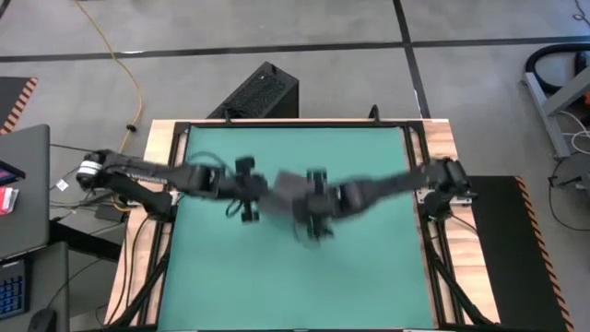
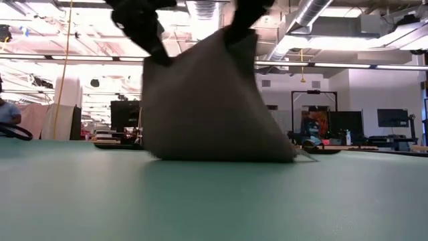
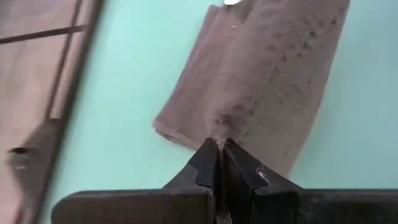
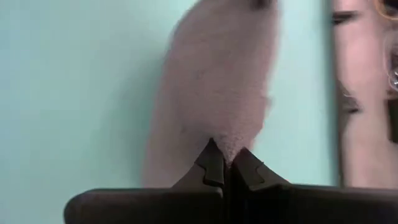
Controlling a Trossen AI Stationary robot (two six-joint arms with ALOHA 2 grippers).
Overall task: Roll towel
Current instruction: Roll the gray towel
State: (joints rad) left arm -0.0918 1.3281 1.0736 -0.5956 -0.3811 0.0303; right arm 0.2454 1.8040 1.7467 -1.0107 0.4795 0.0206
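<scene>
The dark grey towel (image 2: 210,107) hangs between my two grippers over the middle of the green table (image 1: 221,277); its lower edge (image 2: 221,157) rests on the mat. In the high view only a patch of the towel (image 1: 288,184) shows between the arms. My left gripper (image 3: 221,144) is shut on one upper corner, and my right gripper (image 4: 227,155) is shut on the other. A bit of the white tag shows at the top of the left wrist view. My left gripper pinches an upper corner of the towel (image 3: 219,132) between its two fingers, from above. The cloth hangs below the fingers and spreads wider downward. My right gripper pinches the other upper corner (image 4: 231,146) between its two fingers, from above. The cloth hangs below it down to the mat.
The green mat is framed by a dark rail and wooden edges (image 1: 157,166). A black box (image 1: 258,92) stands on the floor beyond the far edge. A laptop (image 1: 23,184) sits at the left. A person (image 2: 8,117) shows far off in the room.
</scene>
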